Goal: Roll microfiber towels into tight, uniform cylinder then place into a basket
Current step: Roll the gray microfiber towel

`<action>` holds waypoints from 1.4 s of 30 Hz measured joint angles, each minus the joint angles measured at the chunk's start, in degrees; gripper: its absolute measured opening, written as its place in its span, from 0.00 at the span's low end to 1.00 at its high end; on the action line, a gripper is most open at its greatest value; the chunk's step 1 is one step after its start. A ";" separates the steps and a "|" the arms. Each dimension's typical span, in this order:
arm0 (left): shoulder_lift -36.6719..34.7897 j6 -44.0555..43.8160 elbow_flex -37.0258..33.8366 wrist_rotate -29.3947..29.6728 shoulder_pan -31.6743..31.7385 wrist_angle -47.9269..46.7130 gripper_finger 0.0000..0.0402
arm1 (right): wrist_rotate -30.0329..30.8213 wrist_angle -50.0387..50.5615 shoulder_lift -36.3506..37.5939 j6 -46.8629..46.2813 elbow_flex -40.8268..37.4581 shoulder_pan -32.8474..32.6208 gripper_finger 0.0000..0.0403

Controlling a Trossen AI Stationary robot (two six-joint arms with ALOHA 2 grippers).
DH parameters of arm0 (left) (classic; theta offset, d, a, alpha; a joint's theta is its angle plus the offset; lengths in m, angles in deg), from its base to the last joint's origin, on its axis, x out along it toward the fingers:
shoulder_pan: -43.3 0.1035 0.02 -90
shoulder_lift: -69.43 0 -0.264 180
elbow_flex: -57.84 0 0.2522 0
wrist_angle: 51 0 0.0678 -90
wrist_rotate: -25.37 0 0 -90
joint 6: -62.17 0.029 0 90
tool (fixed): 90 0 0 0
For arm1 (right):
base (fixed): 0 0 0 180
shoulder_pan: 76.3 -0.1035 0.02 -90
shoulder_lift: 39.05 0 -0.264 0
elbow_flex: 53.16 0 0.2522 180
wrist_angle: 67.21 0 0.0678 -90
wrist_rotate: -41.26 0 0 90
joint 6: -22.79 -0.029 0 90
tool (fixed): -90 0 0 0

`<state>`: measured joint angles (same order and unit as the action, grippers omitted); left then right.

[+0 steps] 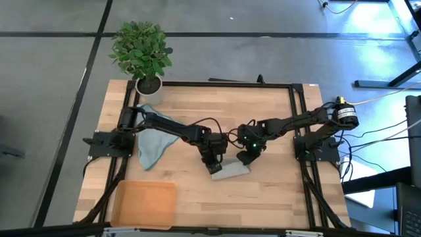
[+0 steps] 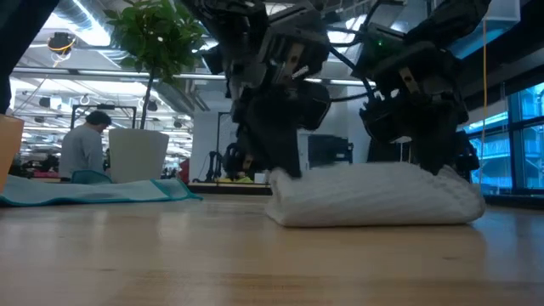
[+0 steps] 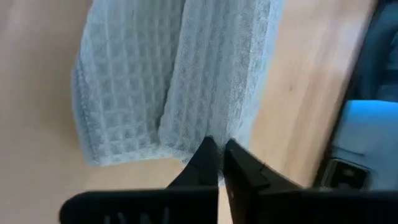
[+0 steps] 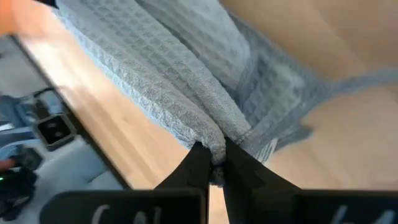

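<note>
The pale grey-green towel point(image 1: 231, 171) lies partly rolled on the table's middle, a thick bundle in the low view point(image 2: 374, 197). My left gripper point(image 1: 214, 162) is shut on its left end and my right gripper point(image 1: 246, 158) is shut on its right end, both from above. The light blue-teal towel point(image 1: 154, 143) lies spread flat on the table at the left, under my left arm. The orange-tan basket point(image 1: 145, 203) stands at the near left corner. My left gripper pinches the rolled fold of the grey-green towel at its left end point(image 3: 198, 134) between its two fingers. The fingers point(image 2: 287, 161) point down from above. The towel rests on the table. My right gripper pinches a raised fold of the same towel near its right end point(image 4: 214, 134) between its two fingers. The fingers point(image 2: 429, 157) come from above, pointing down. The fold is gathered up at the fingertips and the rest of the towel lies on the table.
A plant in a white pot point(image 1: 146, 59) stands at the table's far left corner. A black frame point(image 1: 299, 118) runs round the table top. A person point(image 2: 85, 144) shows in the room beyond the table.
</note>
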<state>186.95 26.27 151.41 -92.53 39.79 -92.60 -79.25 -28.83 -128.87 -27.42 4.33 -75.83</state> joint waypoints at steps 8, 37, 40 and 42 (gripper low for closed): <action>-0.09 0.20 -0.13 6.78 0.35 -0.47 0.00 | 4.11 -0.22 -2.92 2.48 -0.10 0.01 0.05; 0.96 2.18 0.01 10.09 0.44 -3.63 0.00 | -0.23 0.93 0.91 10.62 3.03 2.43 0.39; 0.96 2.22 0.02 10.20 0.44 -3.67 0.00 | 2.35 3.39 4.41 12.80 4.73 1.18 0.38; 0.96 2.28 0.02 10.38 0.44 -3.67 0.00 | 3.75 2.57 6.66 14.58 5.02 -0.68 0.38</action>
<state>187.91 28.55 151.43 -82.15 40.23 -96.27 -75.50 -26.26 -122.21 -12.84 9.35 -76.51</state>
